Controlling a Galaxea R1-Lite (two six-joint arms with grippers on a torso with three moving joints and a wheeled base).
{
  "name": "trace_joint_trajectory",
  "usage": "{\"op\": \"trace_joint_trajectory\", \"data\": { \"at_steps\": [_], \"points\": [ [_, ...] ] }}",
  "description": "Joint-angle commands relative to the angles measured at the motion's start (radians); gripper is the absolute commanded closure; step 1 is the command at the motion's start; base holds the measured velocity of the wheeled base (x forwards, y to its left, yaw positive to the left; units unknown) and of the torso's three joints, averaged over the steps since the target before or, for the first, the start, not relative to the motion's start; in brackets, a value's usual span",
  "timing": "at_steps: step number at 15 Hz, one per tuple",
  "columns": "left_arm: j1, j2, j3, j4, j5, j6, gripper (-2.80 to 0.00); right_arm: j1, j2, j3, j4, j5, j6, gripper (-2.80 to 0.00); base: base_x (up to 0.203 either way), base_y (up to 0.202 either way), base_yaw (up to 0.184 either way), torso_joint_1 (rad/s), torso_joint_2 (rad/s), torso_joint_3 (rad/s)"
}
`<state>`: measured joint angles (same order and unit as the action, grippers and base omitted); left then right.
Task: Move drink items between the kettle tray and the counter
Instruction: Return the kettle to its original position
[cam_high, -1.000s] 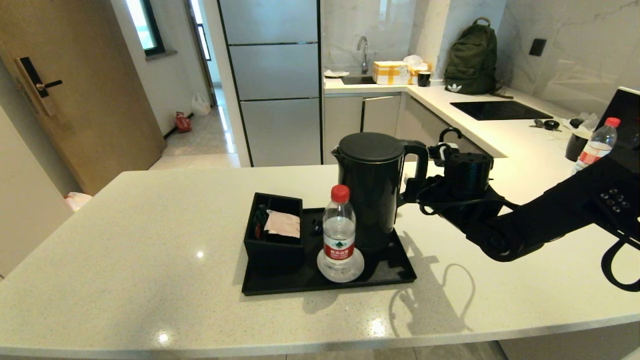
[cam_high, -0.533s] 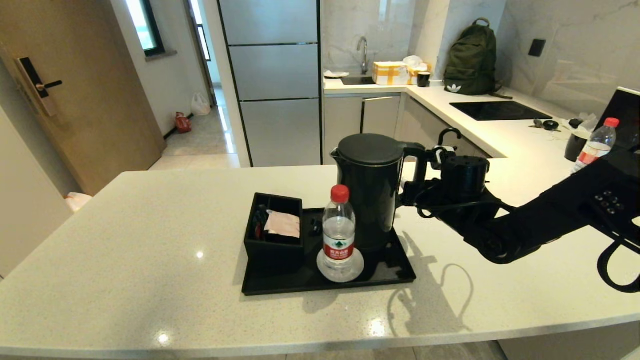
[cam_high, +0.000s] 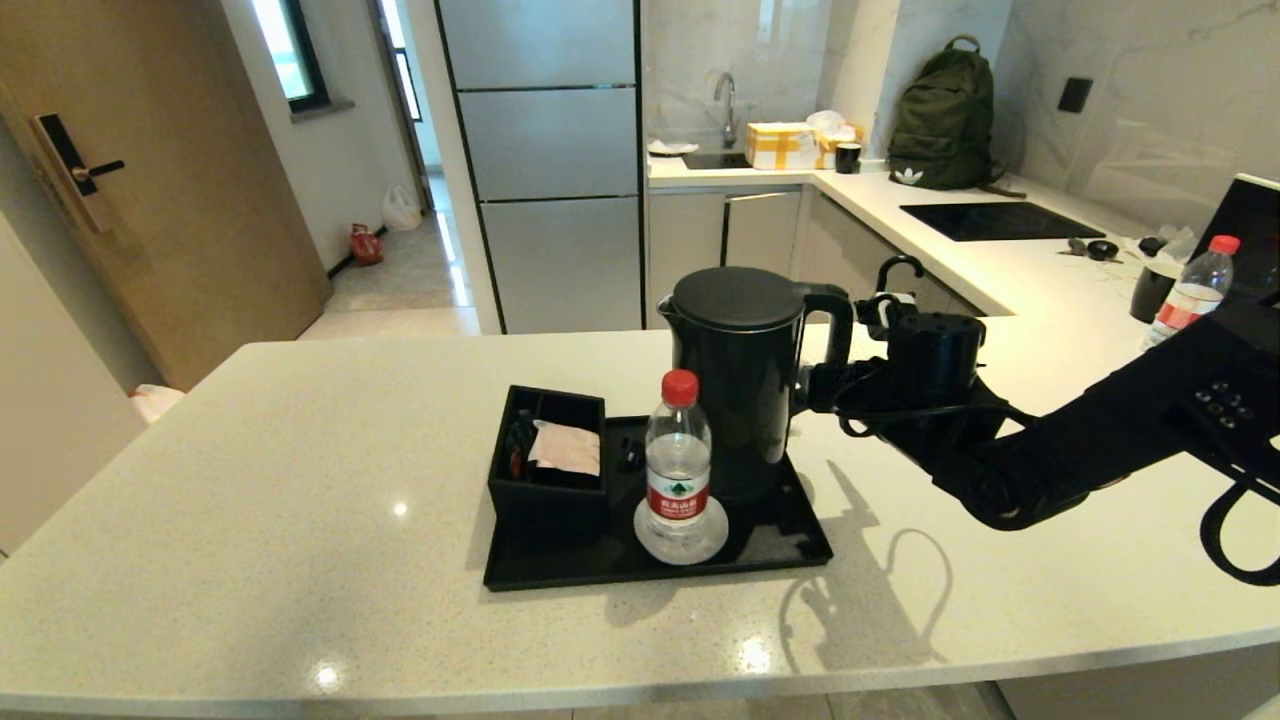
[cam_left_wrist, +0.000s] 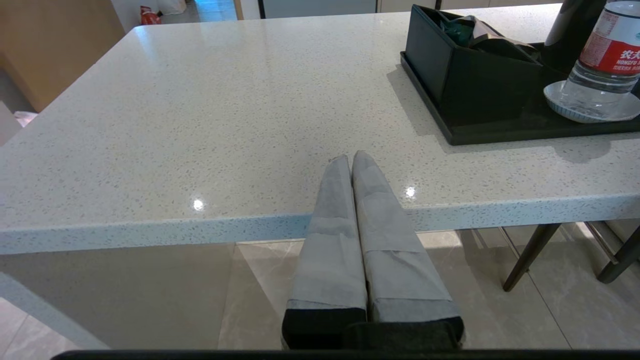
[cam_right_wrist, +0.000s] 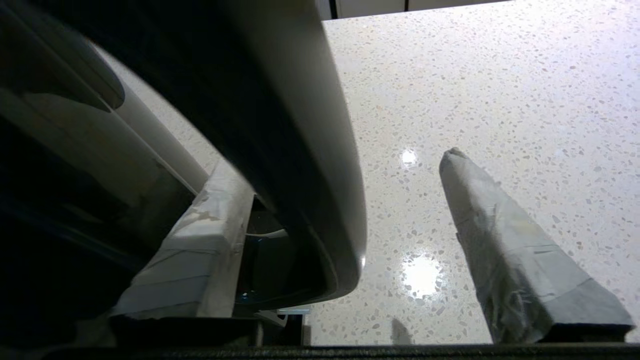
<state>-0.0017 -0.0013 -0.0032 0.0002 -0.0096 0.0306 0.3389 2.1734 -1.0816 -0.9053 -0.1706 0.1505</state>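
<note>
The tall black kettle (cam_high: 740, 390) stands at the back right of the black tray (cam_high: 780, 548), hiding its round base. My right gripper (cam_right_wrist: 337, 162) is open around the kettle's loop handle (cam_high: 838, 330). One taped finger sits inside the loop and the other (cam_right_wrist: 500, 240) stands clear outside it. In front of the kettle, the clear water bottle (cam_high: 678, 470) with a red cap stands on the white coaster (cam_high: 716, 535). The sachet box (cam_high: 548, 490) fills the tray's left end. My left gripper (cam_left_wrist: 351, 159) is shut and empty, parked just off the counter's (cam_high: 300, 500) front edge.
A second red-capped bottle (cam_high: 1190, 290), a dark cup and a black screen (cam_high: 1250, 230) stand on the counter at the far right. A green backpack (cam_high: 945, 115) and boxes sit on the back worktop. Chair legs (cam_left_wrist: 530, 255) show under the counter.
The kettle has shifted a little to the left on the tray. My right wrist followed it left, then eased back slightly. The bottle and left arm have not moved.
</note>
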Motion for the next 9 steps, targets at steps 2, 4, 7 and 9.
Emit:
{"op": "trace_joint_trajectory", "data": {
  "at_steps": [2, 4, 7, 9],
  "points": [
    [0.0, 0.001, 0.0, 0.0, 0.0, 0.0, 0.0, 0.0, -0.004, 0.003, -0.006, 0.0, 0.001, -2.8, 0.0, 0.0, 0.0, 0.0, 0.0, 0.0],
    [0.0, 0.001, 0.0, 0.0, 0.0, 0.0, 0.0, -0.004, -0.011, 0.016, -0.029, 0.007, -0.001, -2.8, 0.0, 0.0, 0.0, 0.0, 0.0, 0.0],
    [0.0, 0.001, 0.0, 0.0, 0.0, 0.0, 0.0, -0.023, -0.046, 0.18, -0.156, 0.033, -0.011, -2.8, 0.0, 0.0, 0.0, 0.0, 0.0, 0.0],
    [0.0, 0.001, 0.0, 0.0, 0.0, 0.002, 0.0, -0.027, -0.062, 0.194, -0.16, 0.033, -0.012, -2.8, 0.0, 0.0, 0.0, 0.0, 0.0, 0.0]
  ]
}}
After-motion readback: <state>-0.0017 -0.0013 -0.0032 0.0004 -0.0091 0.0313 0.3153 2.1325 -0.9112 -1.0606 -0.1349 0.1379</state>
